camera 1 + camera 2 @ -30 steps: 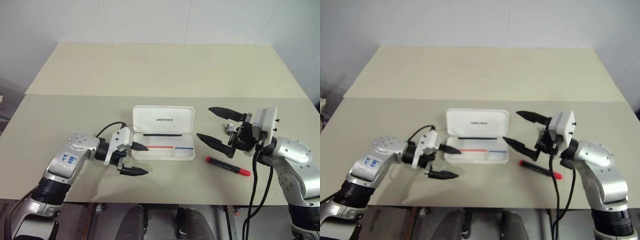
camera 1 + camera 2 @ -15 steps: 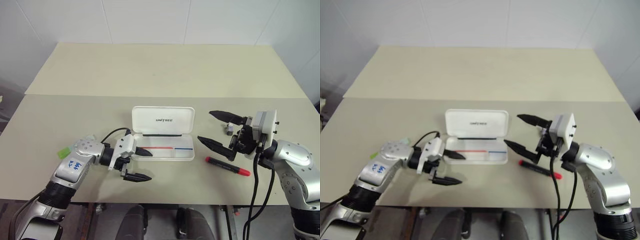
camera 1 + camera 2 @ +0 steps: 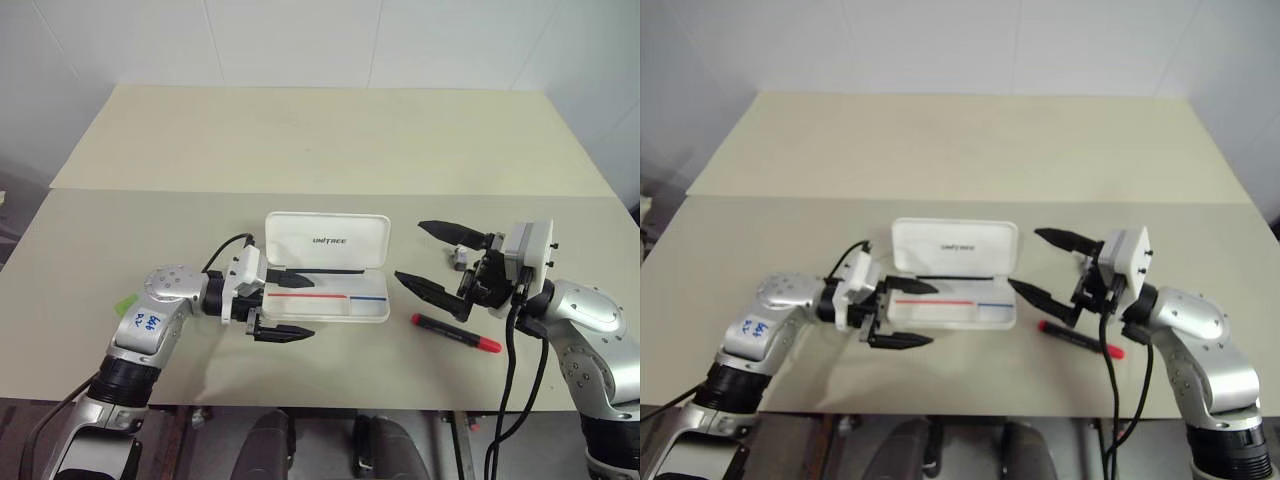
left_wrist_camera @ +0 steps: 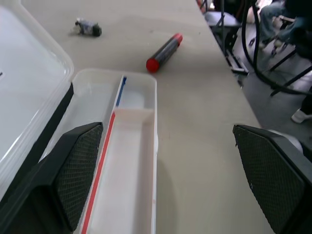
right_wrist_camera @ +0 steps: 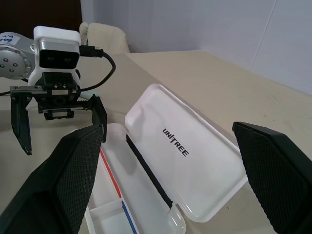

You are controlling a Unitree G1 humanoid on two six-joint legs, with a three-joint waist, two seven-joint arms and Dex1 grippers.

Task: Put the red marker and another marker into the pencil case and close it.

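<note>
The white pencil case [image 3: 325, 240] lies open in the middle of the table, its lid raised at the back. Its tray [image 4: 131, 161] with red and blue stripes holds nothing. My left gripper [image 3: 290, 303] is open at the tray's left end, one finger over the tray and the other in front of the case. The red marker [image 3: 455, 333] lies flat on the table to the right of the case. My right gripper [image 3: 435, 260] hovers open above and just behind it, holding nothing. A green end of the other marker [image 3: 124, 303] peeks out behind my left arm.
A small grey object [image 3: 458, 258] lies on the table behind my right gripper, also seen as the grey object [image 4: 87, 28] past the tray. The table's front edge [image 3: 330, 400] runs close below the case. A second table surface [image 3: 330, 130] extends behind.
My left gripper has moved right and slightly up, further over the left end of the case. The right gripper has stayed still.
</note>
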